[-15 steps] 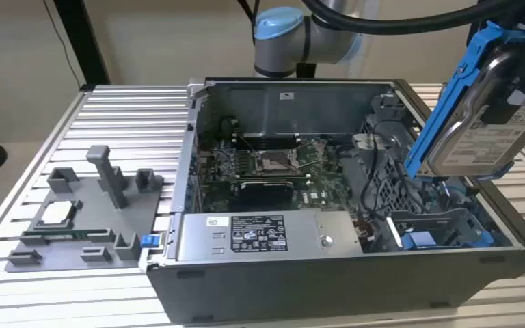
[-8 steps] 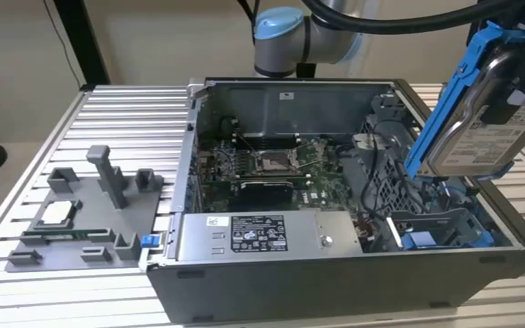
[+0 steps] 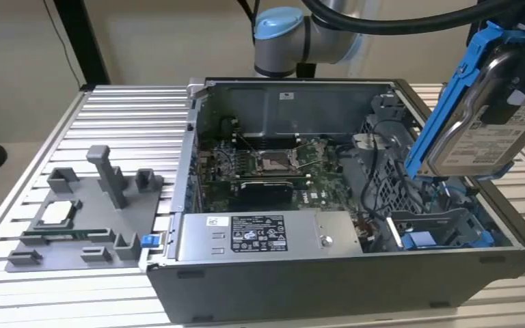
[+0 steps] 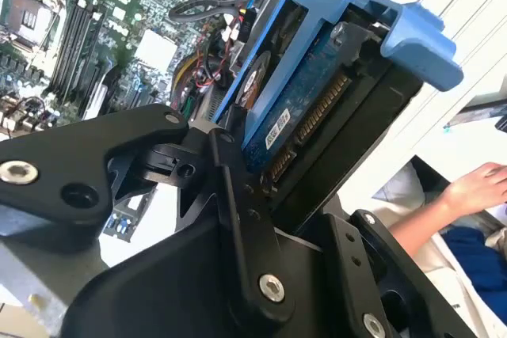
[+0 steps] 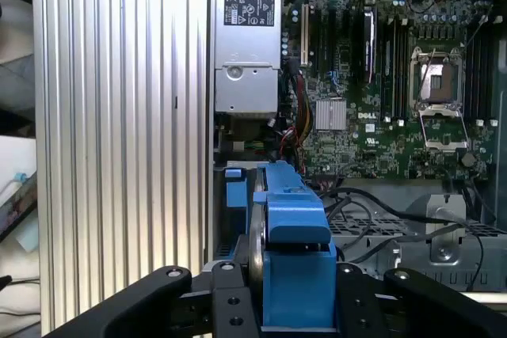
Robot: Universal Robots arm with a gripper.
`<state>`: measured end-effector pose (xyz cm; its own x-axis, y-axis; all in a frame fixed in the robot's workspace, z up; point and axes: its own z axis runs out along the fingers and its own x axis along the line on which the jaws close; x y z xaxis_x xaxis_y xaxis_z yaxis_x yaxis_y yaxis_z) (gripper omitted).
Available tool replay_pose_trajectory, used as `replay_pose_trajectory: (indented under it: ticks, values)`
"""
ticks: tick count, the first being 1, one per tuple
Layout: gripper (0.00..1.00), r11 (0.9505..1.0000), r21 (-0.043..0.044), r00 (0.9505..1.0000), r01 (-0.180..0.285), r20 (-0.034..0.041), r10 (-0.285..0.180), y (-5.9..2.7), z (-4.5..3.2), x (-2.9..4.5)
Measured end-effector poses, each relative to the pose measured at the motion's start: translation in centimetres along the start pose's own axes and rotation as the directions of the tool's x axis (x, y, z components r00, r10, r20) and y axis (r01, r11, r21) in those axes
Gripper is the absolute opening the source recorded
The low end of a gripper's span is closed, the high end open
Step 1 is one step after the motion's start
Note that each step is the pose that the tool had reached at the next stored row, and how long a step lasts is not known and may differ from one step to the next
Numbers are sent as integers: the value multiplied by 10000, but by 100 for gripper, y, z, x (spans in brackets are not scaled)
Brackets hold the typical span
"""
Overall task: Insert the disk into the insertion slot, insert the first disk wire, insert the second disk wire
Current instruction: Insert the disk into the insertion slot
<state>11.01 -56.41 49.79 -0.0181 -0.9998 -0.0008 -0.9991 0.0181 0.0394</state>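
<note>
The disk (image 3: 481, 133), a silver drive with a white label in a bright blue frame, hangs on edge in the air over the computer case at the exterior view's right. My gripper (image 3: 516, 80) is shut on it from above. Both wrist views show the black fingers (image 4: 238, 195) clamping the blue-framed disk (image 5: 289, 231) from both sides. The insertion slot (image 3: 440, 229), a grey metal bay with blue pieces, lies below the disk in the case's near right corner. Black wires (image 3: 372, 174) run beside the bay.
The open case holds the motherboard (image 3: 272, 164) and a grey power supply box (image 3: 262, 236) with a white-and-black label. A grey fixture (image 3: 89, 212) stands on the ribbed table at the exterior view's left. A person's hand (image 4: 475, 187) shows at the second wrist view's right edge.
</note>
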Motion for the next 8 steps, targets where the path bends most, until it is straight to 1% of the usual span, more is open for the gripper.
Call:
replay_pose_trajectory:
  ticks: [5,8]
  values:
    - [0,10000,0,10000,1,6,-1,-10,4,3]
    - [0,10000,0,10000,1,8,-1,-40,20,23]
